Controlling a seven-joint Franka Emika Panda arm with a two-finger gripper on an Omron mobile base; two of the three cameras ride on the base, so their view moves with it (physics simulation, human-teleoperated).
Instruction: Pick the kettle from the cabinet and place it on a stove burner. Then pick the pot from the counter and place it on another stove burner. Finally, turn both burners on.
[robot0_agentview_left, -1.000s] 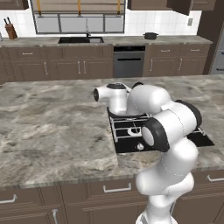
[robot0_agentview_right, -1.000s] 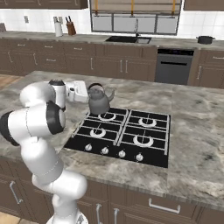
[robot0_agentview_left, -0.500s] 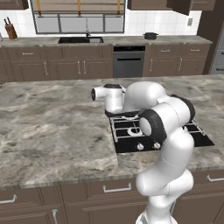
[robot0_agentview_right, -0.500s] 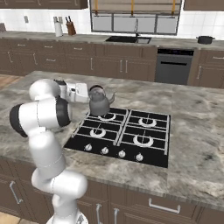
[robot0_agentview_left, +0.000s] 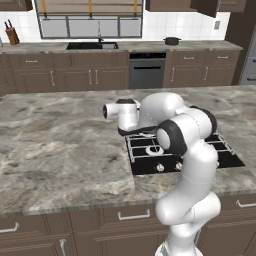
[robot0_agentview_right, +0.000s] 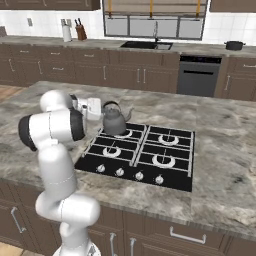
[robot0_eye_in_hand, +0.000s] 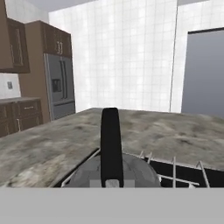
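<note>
The grey kettle (robot0_agentview_right: 115, 121) with its black arched handle (robot0_eye_in_hand: 110, 140) stands upright over the back left burner (robot0_agentview_right: 121, 134) of the black stove (robot0_agentview_right: 177, 177). I cannot tell whether it rests on the grate. My gripper (robot0_agentview_right: 104, 107) reaches in level from the left and is shut on the handle's left side. In the hand view the gripper (robot0_eye_in_hand: 111, 183) sits at the foot of the handle, above the kettle's lid (robot0_eye_in_hand: 131, 173). In the left base view my arm (robot0_agentview_left: 165, 112) hides the kettle. The dark pot (robot0_agentview_right: 234, 45) (robot0_agentview_left: 172, 41) stands on the far counter (robot0_agentview_right: 45, 41).
A row of small knobs (robot0_agentview_right: 130, 173) lines the stove's front edge. The three other burners (robot0_agentview_right: 162, 160) are bare. The far counter holds a sink (robot0_agentview_right: 146, 45) and a knife block (robot0_agentview_right: 80, 34). Marbled island top (robot0_agentview_left: 60, 145) spreads left of the stove. A fridge (robot0_eye_in_hand: 59, 89) stands beyond.
The kettle has come down a little toward the back left burner, still in my grip. My hand moved right and my elbow swung up; the base stayed put.
</note>
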